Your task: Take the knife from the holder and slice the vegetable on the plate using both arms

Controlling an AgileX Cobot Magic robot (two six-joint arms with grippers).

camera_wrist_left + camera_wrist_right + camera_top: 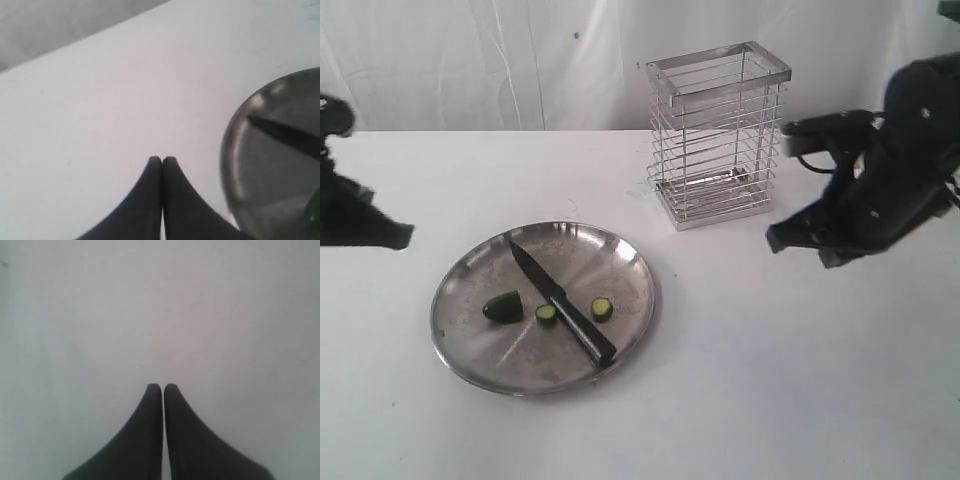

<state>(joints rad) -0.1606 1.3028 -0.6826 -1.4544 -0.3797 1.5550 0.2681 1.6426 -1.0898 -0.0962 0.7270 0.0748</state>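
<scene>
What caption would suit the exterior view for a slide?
Black knife lies across steel plate among three cucumber pieces; wire holder stands behind.

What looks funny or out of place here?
Only the knife: it lies flat across the plate, between the cut vegetable pieces, instead of standing in the holder. Nothing looks spilled or broken.

This looks like a robotics lab staged for a trial, not a working kitchen. A plain white bench (770,400) stands before a creased white sheet (470,60) hung as a backdrop. A black jointed left arm (355,220) and right arm (880,190) flank the bench. On it, laid out like props, are a wire holder (718,135), a steel plate (590,260) and a knife (560,298).
</scene>
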